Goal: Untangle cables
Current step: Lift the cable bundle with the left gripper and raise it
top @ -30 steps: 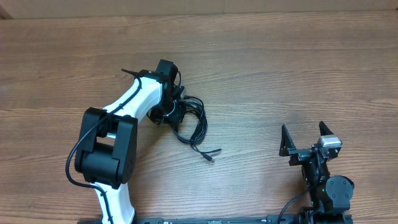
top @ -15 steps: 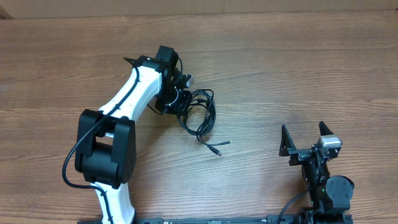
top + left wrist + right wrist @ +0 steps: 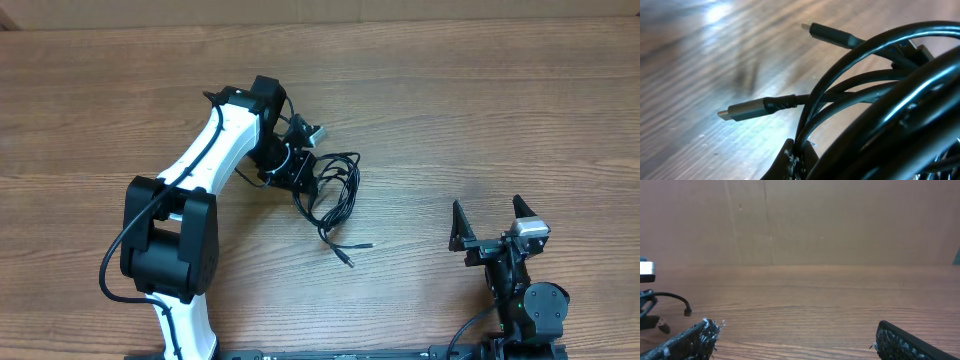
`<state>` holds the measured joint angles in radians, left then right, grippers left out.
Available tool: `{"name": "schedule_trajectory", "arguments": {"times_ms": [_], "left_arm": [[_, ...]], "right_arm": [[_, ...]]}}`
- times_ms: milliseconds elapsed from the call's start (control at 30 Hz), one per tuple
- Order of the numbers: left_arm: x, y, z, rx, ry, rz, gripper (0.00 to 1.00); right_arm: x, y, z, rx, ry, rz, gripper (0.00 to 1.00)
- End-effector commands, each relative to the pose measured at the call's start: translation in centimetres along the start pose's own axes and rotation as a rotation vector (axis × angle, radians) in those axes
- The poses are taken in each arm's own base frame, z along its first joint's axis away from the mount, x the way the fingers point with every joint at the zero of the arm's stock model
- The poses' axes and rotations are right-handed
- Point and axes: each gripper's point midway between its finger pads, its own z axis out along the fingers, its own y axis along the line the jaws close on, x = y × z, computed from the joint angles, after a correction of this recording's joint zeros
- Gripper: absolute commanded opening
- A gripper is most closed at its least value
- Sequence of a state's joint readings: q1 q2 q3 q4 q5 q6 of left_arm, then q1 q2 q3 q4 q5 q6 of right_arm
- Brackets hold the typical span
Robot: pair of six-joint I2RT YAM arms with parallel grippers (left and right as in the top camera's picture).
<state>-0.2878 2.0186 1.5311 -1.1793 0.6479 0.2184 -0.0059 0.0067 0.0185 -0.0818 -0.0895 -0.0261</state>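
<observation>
A tangled bundle of thin black cables hangs over mid-table, with two plug ends trailing toward the front. My left gripper is shut on the bundle's left side. In the left wrist view the cable loops fill the right side of the frame, pinched between the fingers, and two plugs stick out over the wood. My right gripper is open and empty at the front right, far from the cables. In the right wrist view a cable end shows at the far left.
The wooden table carries nothing else. The right arm's base sits at the front right edge. The left arm's white links reach from the front left over to the bundle.
My left gripper has moved right and slightly away, lifting the cable bundle with it. The trailing plugs have moved right too. The right arm has not moved.
</observation>
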Motion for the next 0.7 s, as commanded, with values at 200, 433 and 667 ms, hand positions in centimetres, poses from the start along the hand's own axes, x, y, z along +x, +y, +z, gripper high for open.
{"name": "schedule_trajectory", "arguments": {"times_ms": [200,433,667], "left_arm": [[-0.5,-4.4,-0.8,0.247,-0.042,0.137,0.04],[-0.3,-6.3,-1.4,0.355,-0.06,0.153,0.04],[0.2,-7.5,-1.9,0.426,-0.049,0.11,0.04]], "right_arm": [[0.3,-0.1,0.0,0.002,0.002,0.004,1.0],[0.3,-0.1,0.0,0.002,0.002,0.004,1.0],[0.3,-0.1,0.0,0.002,0.002,0.004,1.0]]}}
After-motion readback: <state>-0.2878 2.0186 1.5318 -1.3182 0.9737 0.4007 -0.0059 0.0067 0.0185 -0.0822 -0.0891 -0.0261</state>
